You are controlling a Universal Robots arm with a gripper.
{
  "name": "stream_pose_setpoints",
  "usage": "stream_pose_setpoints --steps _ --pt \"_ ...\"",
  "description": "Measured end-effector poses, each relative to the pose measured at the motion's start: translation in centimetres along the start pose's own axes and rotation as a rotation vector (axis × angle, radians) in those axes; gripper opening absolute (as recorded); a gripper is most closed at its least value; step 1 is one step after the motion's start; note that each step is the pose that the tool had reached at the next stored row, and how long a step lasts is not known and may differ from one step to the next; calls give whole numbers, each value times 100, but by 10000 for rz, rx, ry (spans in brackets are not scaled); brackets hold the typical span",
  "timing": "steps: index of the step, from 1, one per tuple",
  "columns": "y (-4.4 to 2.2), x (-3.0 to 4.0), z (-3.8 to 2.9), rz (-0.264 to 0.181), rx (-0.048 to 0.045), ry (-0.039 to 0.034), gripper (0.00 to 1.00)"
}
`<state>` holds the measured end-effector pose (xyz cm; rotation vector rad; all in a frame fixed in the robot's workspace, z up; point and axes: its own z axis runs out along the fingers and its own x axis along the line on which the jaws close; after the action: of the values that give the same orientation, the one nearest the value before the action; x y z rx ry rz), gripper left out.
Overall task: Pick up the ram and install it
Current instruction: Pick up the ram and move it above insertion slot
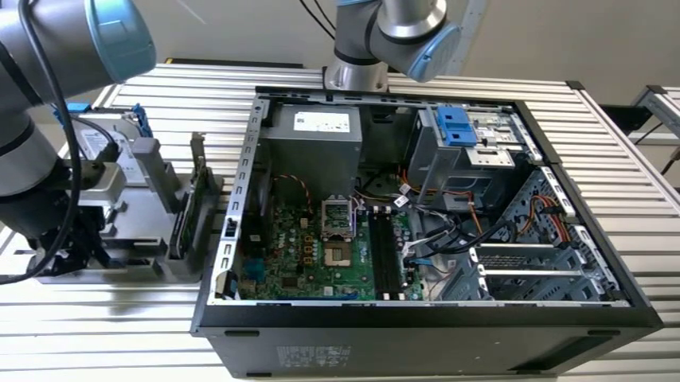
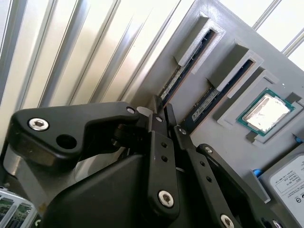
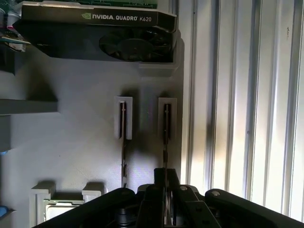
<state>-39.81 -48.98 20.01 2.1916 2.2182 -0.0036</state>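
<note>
Two rams stand on edge in the slots of a grey parts holder [image 3: 80, 142]. One ram [image 3: 166, 135] [image 2: 183, 76] runs straight in between my fingers, and the other ram [image 3: 123, 137] [image 2: 213, 95] stands free in the slot beside it. In both wrist views my gripper [image 3: 166, 187] [image 2: 163, 112] has its black fingers pressed close on either side of the first ram's thin edge. In the exterior view the arm [image 1: 32, 159] hangs over the holder [image 1: 127, 199], at that view's left. The black memory slots [image 1: 384, 255] lie on the green motherboard inside the open computer case [image 1: 228, 239].
On the holder there are also a graphics card with a fan [image 3: 99, 38], a processor chip [image 2: 266, 111] and a silver hard drive [image 2: 289, 183]. The ribbed metal table [image 1: 627, 159] runs around the case. Cables [image 1: 457, 231] and drive cages crowd the case beside the slots.
</note>
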Motion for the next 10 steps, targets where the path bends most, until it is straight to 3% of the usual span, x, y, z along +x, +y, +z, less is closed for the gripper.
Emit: stream_pose_setpoints --steps 10 --pt "0 -1 -74 0 0 0 0"
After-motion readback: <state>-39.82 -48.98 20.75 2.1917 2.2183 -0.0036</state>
